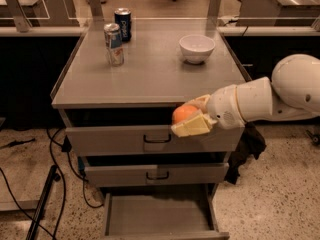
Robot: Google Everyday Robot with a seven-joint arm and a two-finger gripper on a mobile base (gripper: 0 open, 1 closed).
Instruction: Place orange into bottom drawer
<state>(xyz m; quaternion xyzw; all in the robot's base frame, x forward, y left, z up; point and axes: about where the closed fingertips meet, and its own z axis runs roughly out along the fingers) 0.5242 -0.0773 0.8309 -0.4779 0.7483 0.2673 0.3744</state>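
Note:
My gripper point(189, 117) is shut on the orange point(183, 113), a round bright fruit held between its pale fingers point(192, 126). It hangs in the air just past the cabinet's front edge, level with the top drawer's face point(125, 140). The bottom drawer point(159, 215) is pulled open below, a shallow grey tray with a bare floor. The orange is above and slightly right of the drawer's middle.
On the cabinet top point(145, 74) stand a white bowl point(196, 48), a silver can point(113, 44) and a dark blue can point(123, 24). The middle drawer point(156, 174) is shut. Cables point(55, 184) lie on the floor at the left.

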